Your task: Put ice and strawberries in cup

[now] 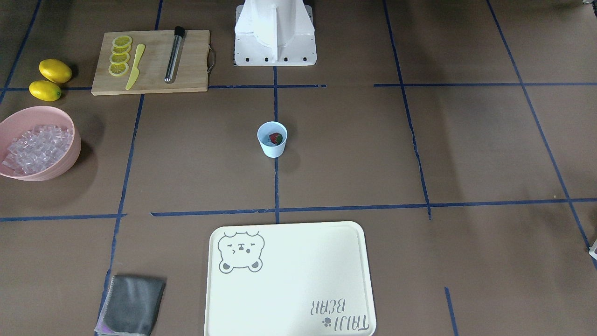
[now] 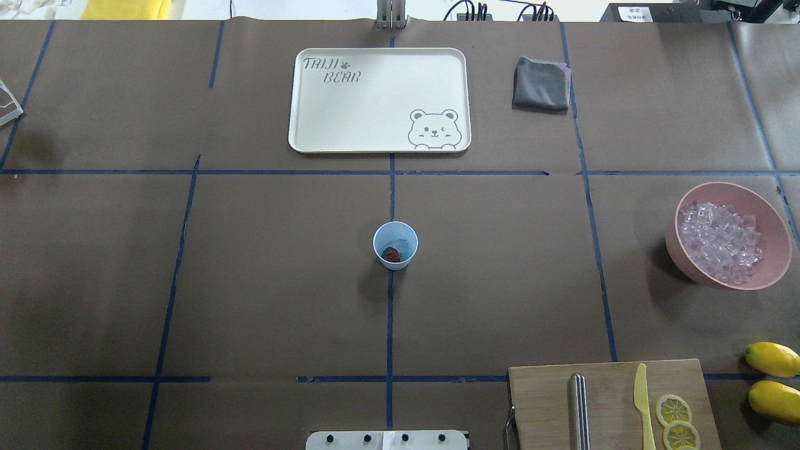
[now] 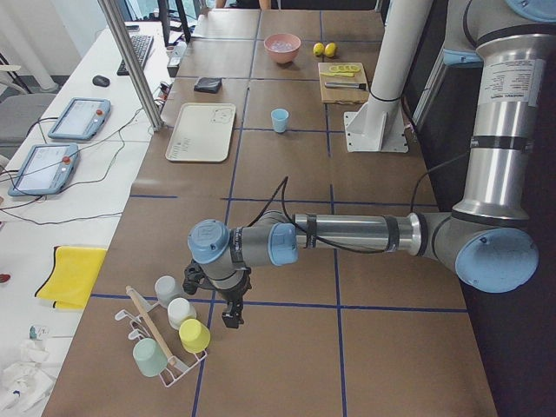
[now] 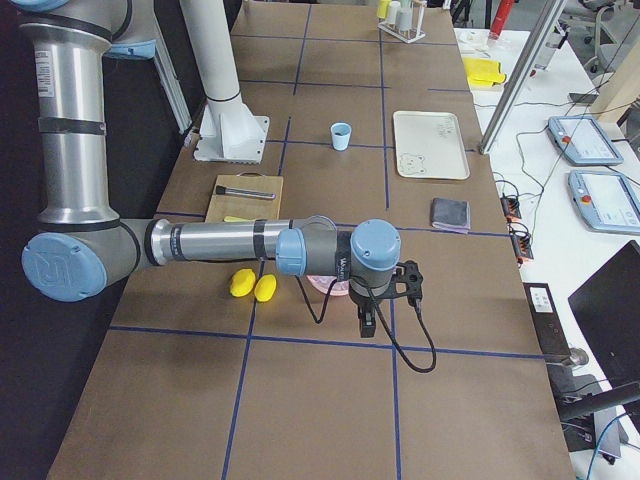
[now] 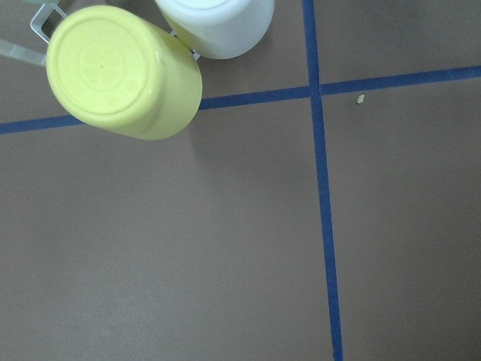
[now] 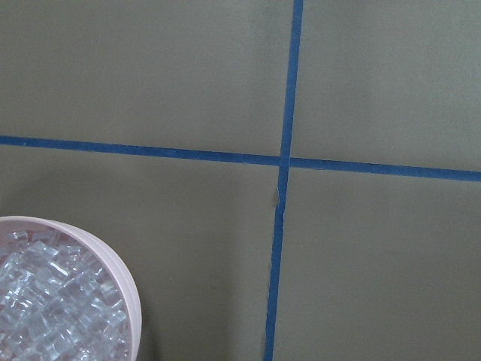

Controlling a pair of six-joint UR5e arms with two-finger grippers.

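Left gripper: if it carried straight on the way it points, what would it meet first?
Probably the bare table near the blue tape cross. The left gripper points straight down; the yellow cup sits off to one side, though depth is unclear.

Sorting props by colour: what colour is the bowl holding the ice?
Pink. The bowl shows best in the overhead view.

A long table (image 2: 250, 281) covered in brown paper and gridded with blue tape (image 2: 390, 325) fills the middle of the room. Along its far side runs a white bench (image 3: 87, 204) with two tablets (image 3: 80, 118), a keyboard (image 3: 139, 50) and a mouse (image 3: 102, 81). A metal post (image 3: 132, 65) rises at the bench's edge. The light is soft and even, the shadows faint.
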